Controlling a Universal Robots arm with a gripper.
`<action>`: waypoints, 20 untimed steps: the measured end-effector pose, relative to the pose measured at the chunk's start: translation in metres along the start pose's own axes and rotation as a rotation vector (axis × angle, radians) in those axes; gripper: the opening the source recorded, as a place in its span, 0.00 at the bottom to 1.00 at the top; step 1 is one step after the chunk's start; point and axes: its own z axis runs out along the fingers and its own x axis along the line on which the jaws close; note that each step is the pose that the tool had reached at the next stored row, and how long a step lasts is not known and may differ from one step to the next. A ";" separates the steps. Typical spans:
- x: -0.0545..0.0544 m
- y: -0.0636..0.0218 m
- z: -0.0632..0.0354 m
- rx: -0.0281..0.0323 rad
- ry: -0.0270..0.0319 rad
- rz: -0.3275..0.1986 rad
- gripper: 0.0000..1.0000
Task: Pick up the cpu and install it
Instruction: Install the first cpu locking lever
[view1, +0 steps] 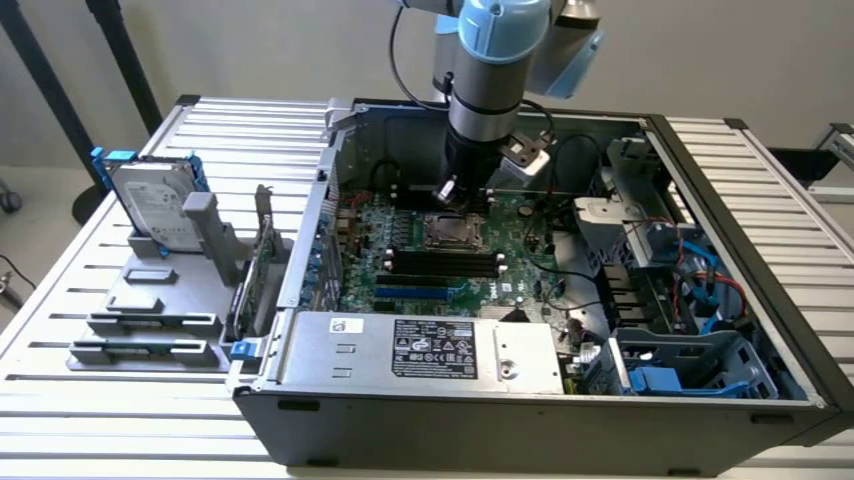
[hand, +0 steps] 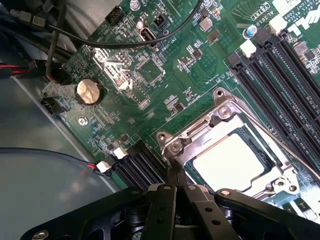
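1. The gripper (hand: 176, 182) has its jaws closed, holding nothing, tips at the socket frame's (hand: 220, 117) corner.
2. The cpu (hand: 234, 162) lies seated in the socket.
3. Judged: placement done; the frame looks not yet clamped.
4. The motherboard (view1: 400, 285) surrounds the socket.

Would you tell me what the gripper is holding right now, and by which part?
Nothing: the gripper is shut empty beside the socket frame; the cpu lies in it.

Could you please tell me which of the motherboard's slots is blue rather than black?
The blue slot is an expansion slot near the power supply; the black slots lie between it and the CPU socket.
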 end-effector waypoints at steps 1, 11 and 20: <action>0.000 0.0001 0.0000 0.0000 0.0001 0.000 0.11; -0.006 0.0037 -0.0207 0.0034 -0.0028 0.001 0.11; -0.024 0.0117 -0.0450 0.0037 -0.0029 0.001 0.11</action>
